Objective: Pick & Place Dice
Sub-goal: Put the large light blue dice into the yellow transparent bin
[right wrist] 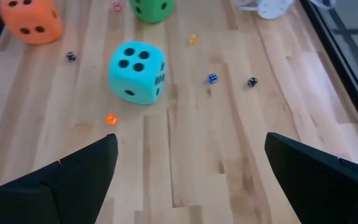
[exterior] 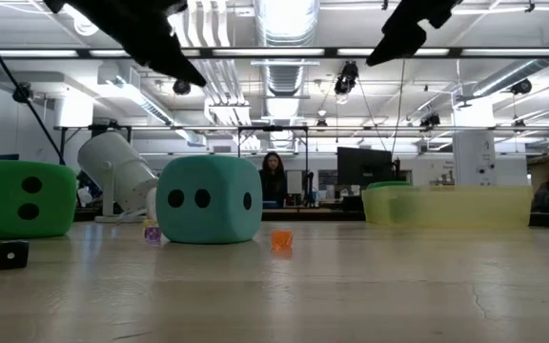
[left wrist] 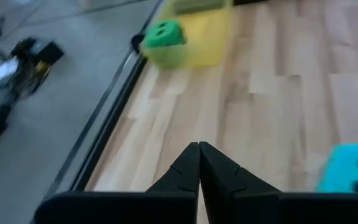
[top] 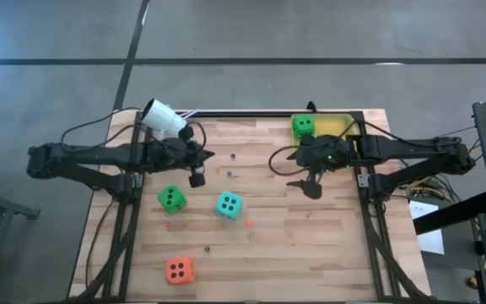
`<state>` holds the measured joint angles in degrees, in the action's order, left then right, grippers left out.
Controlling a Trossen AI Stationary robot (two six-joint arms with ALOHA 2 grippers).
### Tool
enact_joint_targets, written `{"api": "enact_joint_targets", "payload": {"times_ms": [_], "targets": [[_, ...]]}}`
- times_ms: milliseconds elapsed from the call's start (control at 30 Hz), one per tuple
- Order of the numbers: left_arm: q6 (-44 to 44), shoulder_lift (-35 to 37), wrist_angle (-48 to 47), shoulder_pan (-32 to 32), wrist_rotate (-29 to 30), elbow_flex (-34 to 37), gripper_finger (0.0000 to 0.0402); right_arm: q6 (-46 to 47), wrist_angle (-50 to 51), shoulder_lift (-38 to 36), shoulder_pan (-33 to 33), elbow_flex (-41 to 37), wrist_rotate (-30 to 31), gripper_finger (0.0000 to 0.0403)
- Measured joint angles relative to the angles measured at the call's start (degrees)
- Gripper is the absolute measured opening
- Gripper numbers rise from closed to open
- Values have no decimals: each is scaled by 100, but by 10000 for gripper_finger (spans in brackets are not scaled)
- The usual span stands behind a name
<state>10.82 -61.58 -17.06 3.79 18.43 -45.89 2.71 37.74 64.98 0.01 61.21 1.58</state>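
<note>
Four soft dice show. One green die (top: pixel 172 198), the teal die (top: pixel 229 204) and the orange die (top: pixel 179 270) rest on the wooden table (top: pixel 310 253). A second green die (top: pixel 303 126) sits in the yellow bin (top: pixel 334 127) at the far right. My left gripper (top: pixel 197 179) hangs shut above the table, just far of the green die; its closed fingers (left wrist: pixel 199 163) hold nothing. My right gripper (top: pixel 307 187) hovers open near the bin, to the right of the teal die (right wrist: pixel 137 71), with nothing between its fingers (right wrist: pixel 86 168).
Several tiny dice are scattered on the wood: blue (right wrist: pixel 212 78), black (right wrist: pixel 252 81), orange (right wrist: pixel 110 119), black (exterior: pixel 10 254). A white cylinder-shaped object (top: pixel 164 117) lies at the far left corner. A black rail (top: pixel 243 112) runs along the far edge.
</note>
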Motion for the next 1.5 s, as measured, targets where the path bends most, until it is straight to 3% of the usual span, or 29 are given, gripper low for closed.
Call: {"api": "enact_joint_targets", "payload": {"times_ms": [267,567,867,1233,1500], "targets": [[266,0,-73,-714,2,-404,12,-159,-6,-567,663,-286,487,400],[291,-93,-162,-1171,5,-446,12,-142,-641,-1136,1221,-944,501,400],[248,-291,-468,-1571,3,-665,12,-160,-926,-1243,1249,-1085,500,400],[203,-1438,-1299,-1972,0,-1484,12,-296,-936,-1236,1240,-1185,499,400],[-82,-1702,-1797,-1972,-240,-1772,12,-309,-936,-1236,1240,-1196,497,400]]}}
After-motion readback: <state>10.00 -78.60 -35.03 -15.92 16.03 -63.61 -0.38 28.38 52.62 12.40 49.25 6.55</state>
